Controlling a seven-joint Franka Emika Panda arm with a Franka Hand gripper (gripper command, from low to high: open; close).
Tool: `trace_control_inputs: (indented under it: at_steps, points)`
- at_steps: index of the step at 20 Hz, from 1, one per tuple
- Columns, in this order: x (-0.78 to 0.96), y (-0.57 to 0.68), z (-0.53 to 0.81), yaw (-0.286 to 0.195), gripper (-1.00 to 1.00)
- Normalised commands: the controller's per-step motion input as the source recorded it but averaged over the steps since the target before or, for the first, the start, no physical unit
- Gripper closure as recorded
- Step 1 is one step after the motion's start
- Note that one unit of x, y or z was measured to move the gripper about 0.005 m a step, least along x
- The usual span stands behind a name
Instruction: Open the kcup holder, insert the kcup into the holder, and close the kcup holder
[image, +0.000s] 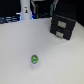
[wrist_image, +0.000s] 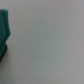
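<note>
Jaws cannot be judged in the exterior view: the arm (image: 26, 10) shows only as a white upright at the far edge of the desk (image: 15, 55) and gripper fingers cut off by the top of the frame. Beside it, toward that view's right, stands the kcup holder (image: 63, 24), both panels shut. Well apart, nearer the camera, sits the kcup (image: 34, 60), upright. From the wrist, only pale desk and a blurred teal shape (wrist_image: 4, 30) show.
</note>
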Motion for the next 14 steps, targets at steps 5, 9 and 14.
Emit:
trace_control_inputs:
  at_steps: [5, 9, 14]
  points:
    - [-0.2, 0.32, 0.11, -0.122, -1.0]
    - [-0.29, 0.46, 0.08, -0.167, -1.0]
    - [-0.28, 0.57, 0.02, -0.185, -1.0]
